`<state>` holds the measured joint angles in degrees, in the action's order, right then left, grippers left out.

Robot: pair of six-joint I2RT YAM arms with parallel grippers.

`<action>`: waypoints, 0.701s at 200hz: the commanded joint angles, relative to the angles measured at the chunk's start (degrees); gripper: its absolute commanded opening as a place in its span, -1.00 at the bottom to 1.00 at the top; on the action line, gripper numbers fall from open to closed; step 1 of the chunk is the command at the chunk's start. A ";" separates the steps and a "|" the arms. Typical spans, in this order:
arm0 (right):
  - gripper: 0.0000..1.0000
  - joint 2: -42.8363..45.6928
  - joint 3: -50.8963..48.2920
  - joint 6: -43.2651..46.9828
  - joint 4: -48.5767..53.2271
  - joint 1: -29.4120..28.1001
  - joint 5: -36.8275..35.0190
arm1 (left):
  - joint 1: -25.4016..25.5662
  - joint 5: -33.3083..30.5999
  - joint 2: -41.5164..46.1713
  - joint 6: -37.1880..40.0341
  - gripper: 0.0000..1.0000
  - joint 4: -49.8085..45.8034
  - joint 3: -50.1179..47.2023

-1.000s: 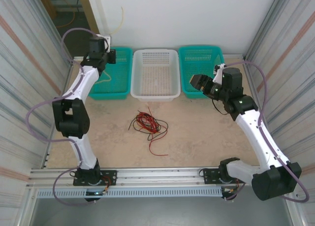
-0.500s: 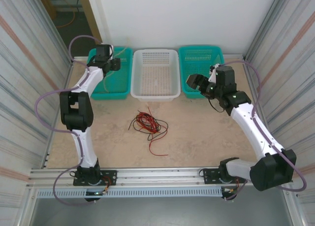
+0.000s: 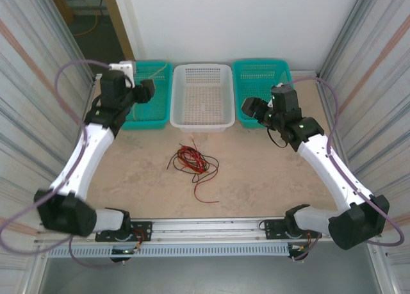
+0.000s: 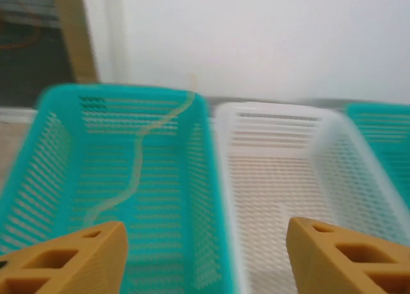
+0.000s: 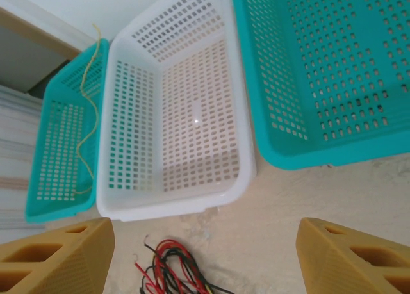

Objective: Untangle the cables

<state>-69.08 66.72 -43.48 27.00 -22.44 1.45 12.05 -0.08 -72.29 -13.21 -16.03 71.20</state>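
1. The left pincer (image 3: 145, 89) hovers over the left teal basket (image 3: 154, 123), which stands at the far left of the table (image 3: 134, 172). Its fingers (image 4: 70, 259) are spread wide with nothing between them.
2. A pale yellow cable (image 4: 136, 164) lies inside that basket. It snakes across the floor and climbs over the back rim.
3. The white basket (image 3: 202, 123) stands just beside the teal one, in the middle of the row along the far edge.
4. The red and black cables (image 3: 192, 161) lie in a loose tangle on the bare table, in front of the white basket and a little apart from it. The tangle is between the two arms and neither pincer touches it. One red strand trails out of it toward the near edge.
5. The right pincer (image 3: 248, 106) hangs over the near left corner of the right teal basket (image 3: 259, 63). Its fingers (image 5: 352, 255) are splayed wide and hold nothing. The wrist view looks down on the top of the tangle between them.
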 commanded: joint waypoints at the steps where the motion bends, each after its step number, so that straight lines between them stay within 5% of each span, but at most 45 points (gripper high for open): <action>1: 0.47 -0.26 1.30 0.36 1.35 -2.92 -3.64 | 1.86 11.58 6.66 -9.18 0.16 -8.11 -8.09; 22: 0.46 -6.08 6.30 2.23 8.06 -8.33 -8.78 | 7.09 14.02 14.65 -10.75 0.14 -13.74 -14.41; 63: 0.63 -15.60 11.27 1.38 14.02 -19.51 -18.17 | 23.57 2.01 23.38 -15.96 0.20 -25.74 -20.78; 84: 0.68 -19.68 13.89 -0.36 18.83 -23.57 -24.43 | 25.80 1.44 25.42 -21.26 0.17 -26.39 -24.61; 119: 0.63 -20.53 8.96 1.36 14.62 -25.77 -17.45 | 25.89 -3.97 26.38 -23.41 0.23 -27.47 -24.14; 140: 0.61 -18.28 3.45 2.46 11.12 -27.26 -19.62 | 25.74 -7.65 25.86 -21.52 0.25 -26.14 -22.37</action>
<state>-89.78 75.07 -42.78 39.90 -48.45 -16.32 37.63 -1.30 -46.70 -34.24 -42.22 46.26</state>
